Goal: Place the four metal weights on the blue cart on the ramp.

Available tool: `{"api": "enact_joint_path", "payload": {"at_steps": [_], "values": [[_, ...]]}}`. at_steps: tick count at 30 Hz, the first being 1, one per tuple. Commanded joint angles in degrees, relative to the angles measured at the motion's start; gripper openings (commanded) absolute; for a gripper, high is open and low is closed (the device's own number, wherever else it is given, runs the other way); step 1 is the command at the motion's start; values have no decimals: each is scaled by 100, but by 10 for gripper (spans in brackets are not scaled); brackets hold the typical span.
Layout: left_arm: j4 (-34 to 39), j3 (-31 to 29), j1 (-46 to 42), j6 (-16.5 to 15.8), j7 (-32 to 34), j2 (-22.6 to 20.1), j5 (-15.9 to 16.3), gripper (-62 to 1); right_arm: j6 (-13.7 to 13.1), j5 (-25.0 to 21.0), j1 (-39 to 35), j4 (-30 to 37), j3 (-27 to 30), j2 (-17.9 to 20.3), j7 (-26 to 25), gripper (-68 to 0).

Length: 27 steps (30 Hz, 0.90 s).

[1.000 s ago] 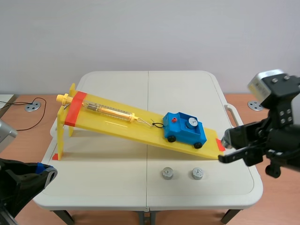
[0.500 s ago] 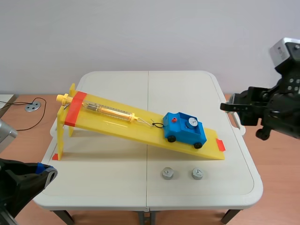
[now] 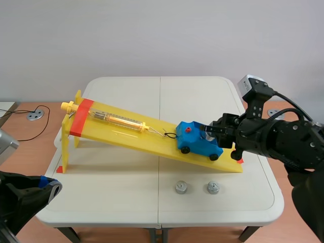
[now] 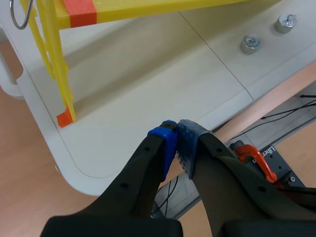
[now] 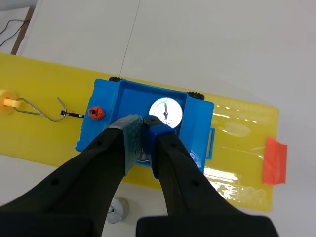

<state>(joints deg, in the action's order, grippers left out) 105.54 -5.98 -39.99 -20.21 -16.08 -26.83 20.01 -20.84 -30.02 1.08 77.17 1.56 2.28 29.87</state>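
Observation:
The blue cart [image 3: 197, 144] stands low on the yellow ramp [image 3: 126, 132], hooked to a spring scale [image 3: 114, 119]. In the right wrist view one metal weight [image 5: 165, 110] lies in the cart's tray [image 5: 118, 96]. My right gripper [image 5: 144, 124] hangs over that tray, its fingers pressed on a small metal weight [image 5: 142, 156] of which only a sliver shows. Two more weights [image 3: 181, 187] [image 3: 213, 188] sit on the table in front of the ramp. My left gripper [image 4: 176, 129] is shut on nothing, low beyond the table's near left corner.
The ramp's raised end rests on a yellow stand [image 3: 68, 147] at the left, with orange tape [image 3: 81, 117] across it. A white folding table [image 3: 126, 197] carries everything. A cable [image 3: 30, 124] lies on the brown desktop at the left.
My right arm rose from the table's right edge, then swung left and down over the cart. The left arm and the two table weights stayed put.

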Motion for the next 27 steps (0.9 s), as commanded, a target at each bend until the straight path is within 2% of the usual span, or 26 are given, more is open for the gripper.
{"api": "enact_joint_path", "payload": {"at_steps": [1,5,11,15,18,21,22,25,27], "values": [[417,-103,114,-120,553,28,422,-558,-328,-234,568,560,-48,83,-951,-669],[417,-103,114,-120,553,28,422,-558,-328,-33,577,444,-90,85,-1139,-669],[417,-103,114,-120,553,28,422,-558,-326,-15,575,328,-90,87,-1187,-667],[417,-103,114,-120,553,28,422,-558,-326,-15,575,328,-90,87,-1185,-609],[417,-103,116,-120,553,28,422,-558,-332,-15,575,328,-90,90,-1178,-609],[417,-103,131,-120,553,28,422,-558,-476,-17,575,328,-90,90,-1141,-597],[417,-103,146,-120,553,28,422,-558,-479,-17,575,328,-90,90,-1113,-572],[417,-103,164,-122,549,28,422,-558,-758,-48,568,354,-44,125,-1029,-484],[417,-103,177,-120,549,28,422,-558,-909,-138,538,450,81,140,-863,-472]]}}
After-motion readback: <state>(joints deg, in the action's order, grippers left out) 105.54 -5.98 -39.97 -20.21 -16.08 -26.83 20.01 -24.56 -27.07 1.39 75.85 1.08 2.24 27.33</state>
